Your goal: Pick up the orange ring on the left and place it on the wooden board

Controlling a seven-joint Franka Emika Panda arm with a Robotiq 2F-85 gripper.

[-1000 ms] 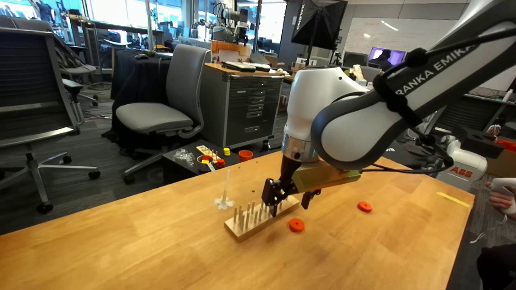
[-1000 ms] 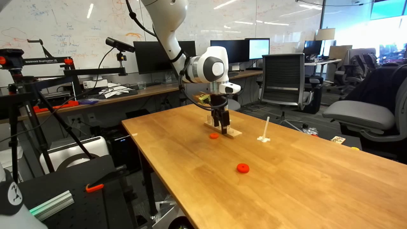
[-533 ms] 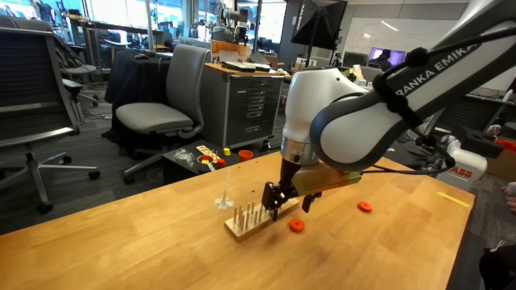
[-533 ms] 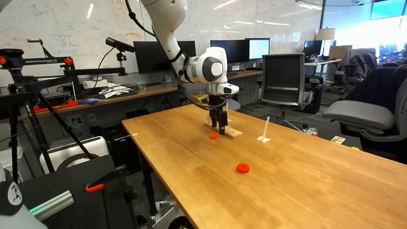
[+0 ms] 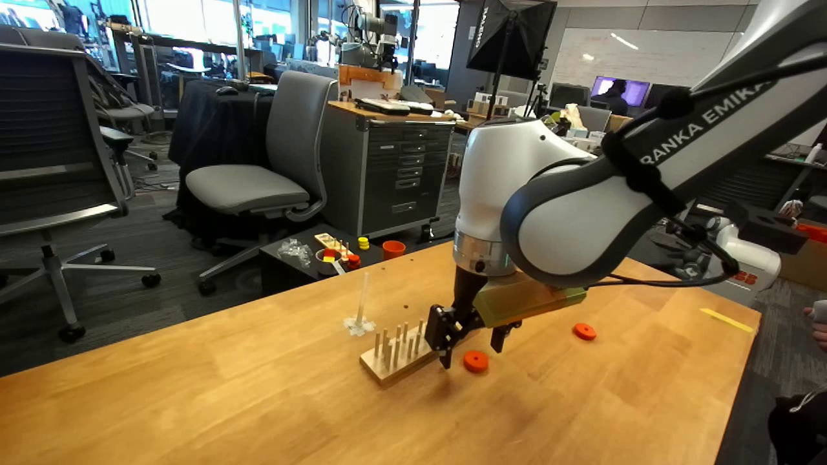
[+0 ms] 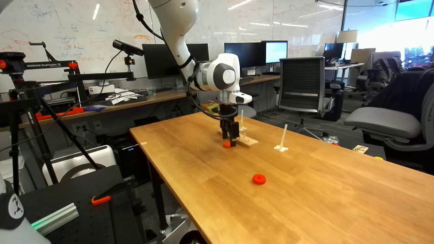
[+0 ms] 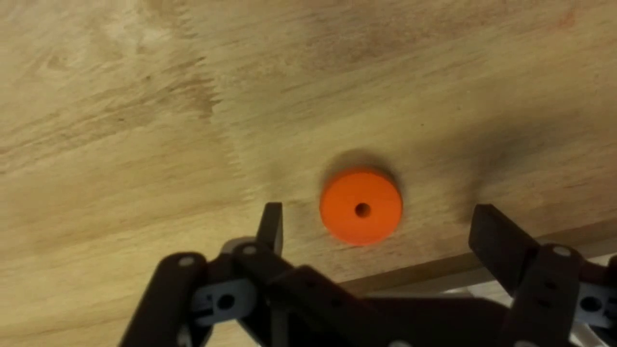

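The orange ring [image 7: 361,206], a flat disc with a small centre hole, lies on the table beside the wooden board. In both exterior views it is the left of two rings: the orange ring [image 5: 476,363] and the same orange ring [image 6: 226,145], partly covered by a finger. My gripper [image 7: 378,210] stands open low over it, one fingertip on each side, neither seen touching. The wooden board [image 5: 407,371] with rows of thin pegs is partly behind my gripper [image 5: 471,357]; its pegged end shows left of my gripper [image 6: 229,142].
A redder second ring [image 5: 585,331] lies apart from the board; that second ring [image 6: 259,179] is nearer the camera in an exterior view. Thin upright pins [image 6: 284,136] are taped to the table [image 5: 258,413]. Yellow tape [image 5: 726,320] marks the table's far right edge.
My gripper has come down and moved away from the wooden board, onto the orange ring, staying open. Both rings and the board have not moved. A person's hand at the right edge has drawn back.
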